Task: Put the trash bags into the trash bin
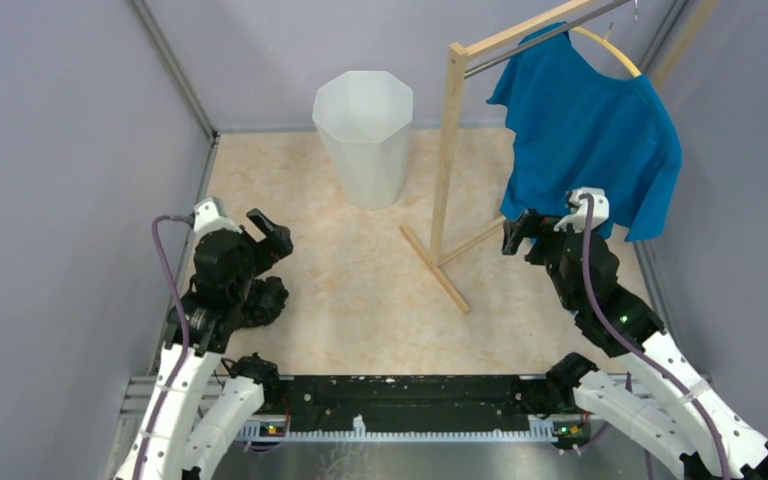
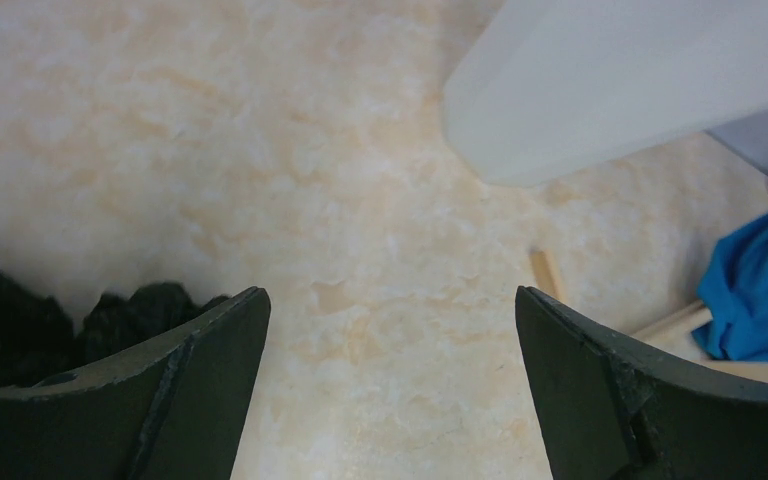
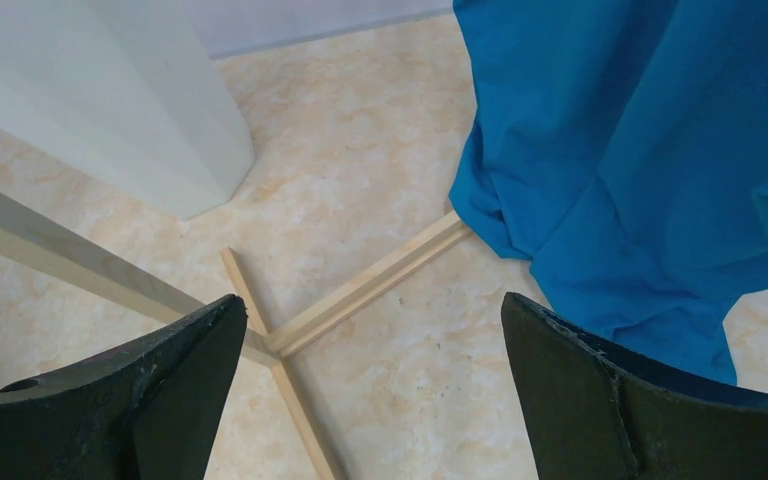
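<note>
The white faceted trash bin (image 1: pixel 363 130) stands upright at the back centre, and its inside looks empty. It also shows in the left wrist view (image 2: pixel 610 80) and the right wrist view (image 3: pixel 110 90). The black crinkly trash bag (image 2: pixel 20 330) lies crumpled on the floor just left of my left finger. In the top view I cannot tell it from the left arm's dark parts. My left gripper (image 1: pixel 272 235) (image 2: pixel 388 292) is open and empty above bare floor, short of the bin. My right gripper (image 1: pixel 518 232) (image 3: pixel 371 298) is open and empty by the rack's base.
A wooden clothes rack (image 1: pixel 447 160) stands right of the bin, its crossed feet (image 3: pixel 360 290) on the floor below my right gripper. A blue shirt (image 1: pixel 590 130) hangs from it, close to the right gripper (image 3: pixel 650 150). Grey walls enclose the marbled floor (image 1: pixel 360 290).
</note>
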You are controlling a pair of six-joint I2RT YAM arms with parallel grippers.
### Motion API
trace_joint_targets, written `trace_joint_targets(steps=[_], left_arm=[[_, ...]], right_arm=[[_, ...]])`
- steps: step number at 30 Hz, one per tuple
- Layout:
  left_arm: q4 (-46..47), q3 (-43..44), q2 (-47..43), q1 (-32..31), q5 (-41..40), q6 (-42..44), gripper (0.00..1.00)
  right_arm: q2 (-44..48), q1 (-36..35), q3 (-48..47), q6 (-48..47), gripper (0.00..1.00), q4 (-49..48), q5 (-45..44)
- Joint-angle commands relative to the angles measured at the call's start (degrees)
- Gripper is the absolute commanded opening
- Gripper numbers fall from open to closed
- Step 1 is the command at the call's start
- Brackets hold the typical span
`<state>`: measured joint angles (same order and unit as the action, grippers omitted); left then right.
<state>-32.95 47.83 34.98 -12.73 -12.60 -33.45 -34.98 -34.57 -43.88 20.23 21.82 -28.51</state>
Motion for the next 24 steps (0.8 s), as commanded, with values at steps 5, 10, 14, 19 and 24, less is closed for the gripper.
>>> trace_joint_targets(steps=[5,10,14,19,24], left_arm=[[-21.8,0.2,13.6,0.3,-18.5,-26.1,0.98],[-30.4,0.1,21.7,0.8,-22.8,-39.1,0.98],[-24.7,-3.5,23.1,2.7,-20.2,-39.5,0.98],[-20.9,-6.4,24.6,6.8,-17.2,-39.9,0.98],[-13.1,-9.2,27.5,9.3,-8.8,-34.2,0.89]], right_arm=[[-2.0,0.5,0.6,3.2,0.99,-0.1,-4.0],[-2.7,0.5,1.4,4.9,0.99,0.3,-3.3],[-1.6,0.5,2.3,5.7,0.99,0.1,-2.1],[-0.4,0.5,3.0,6.4,0.99,0.4,0.3],[-0.3,0.5,3.2,7.6,0.99,1.8,3.9]])
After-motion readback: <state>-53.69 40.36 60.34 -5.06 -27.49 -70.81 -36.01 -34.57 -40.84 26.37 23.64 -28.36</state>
